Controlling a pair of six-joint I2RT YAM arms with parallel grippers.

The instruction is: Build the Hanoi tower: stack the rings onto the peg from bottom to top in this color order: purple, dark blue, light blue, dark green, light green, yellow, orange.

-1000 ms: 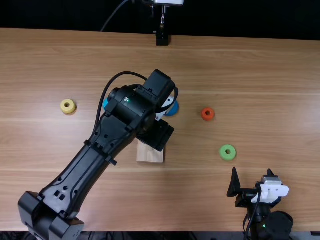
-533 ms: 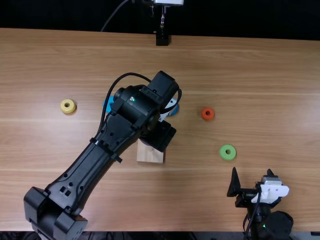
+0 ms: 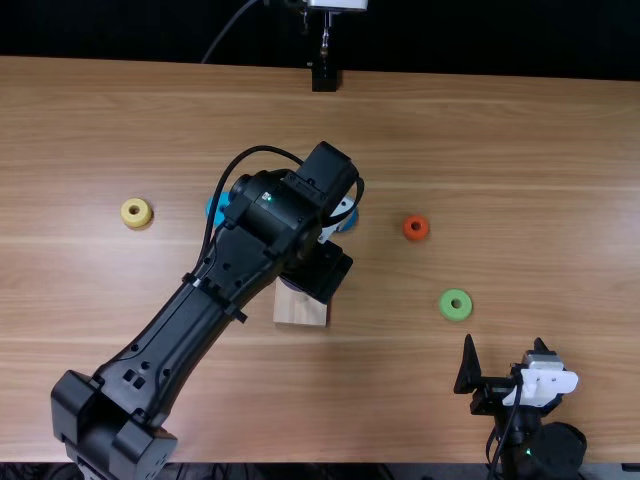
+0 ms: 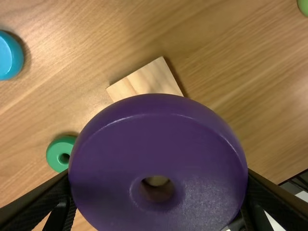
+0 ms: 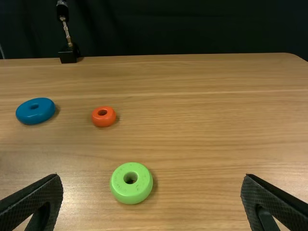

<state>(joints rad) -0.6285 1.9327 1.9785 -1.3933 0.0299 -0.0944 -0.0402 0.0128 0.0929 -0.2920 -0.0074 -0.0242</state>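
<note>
One smooth, round purple ring [image 4: 158,144]

We have open worktop [image 3: 520,150] across the upper right of the top view, and a gap between the orange ring [image 3: 416,228] and light green ring [image 3: 455,314]. The left arm [image 3: 165,345] blocks lower left to centre, overhanging the wooden block [image 3: 301,312].

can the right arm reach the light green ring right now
Probably yes: the light green ring lies flat near the open right gripper, nothing stands between them, and the left arm is off to one side.
</note>
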